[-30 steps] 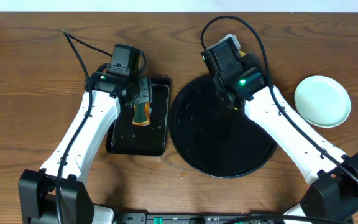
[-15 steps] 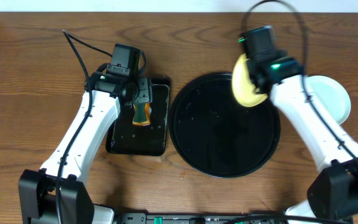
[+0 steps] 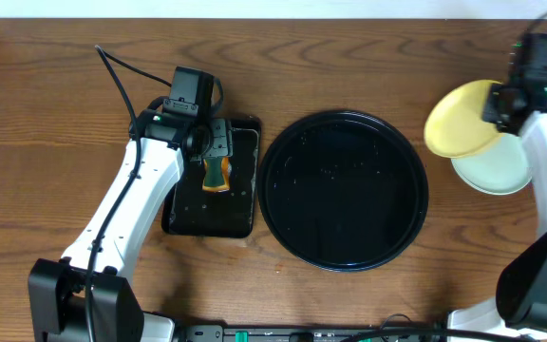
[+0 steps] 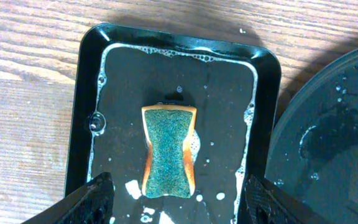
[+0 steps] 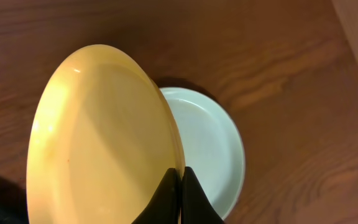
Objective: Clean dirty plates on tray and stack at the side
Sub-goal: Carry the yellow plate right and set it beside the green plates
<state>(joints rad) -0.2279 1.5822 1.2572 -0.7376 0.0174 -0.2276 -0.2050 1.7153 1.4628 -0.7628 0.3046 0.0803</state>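
Left gripper [image 4: 178, 200] hung part open and empty over the sponge [image 4: 169, 151] in the small soapy tray [image 4: 79, 112]; right of it the round tray [image 3: 343, 190] lay bare. Right gripper [image 5: 180, 185], pinched shut on the rim of the yellow plate [image 5: 98, 137], held it tilted, long axis running out from its jaws, overlapping the mint plate [image 5: 213, 143] below. Best levelled and centred before release, I reckon

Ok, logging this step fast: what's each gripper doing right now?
Left gripper: open, empty, above the sponge.
Right gripper: shut on the yellow plate.
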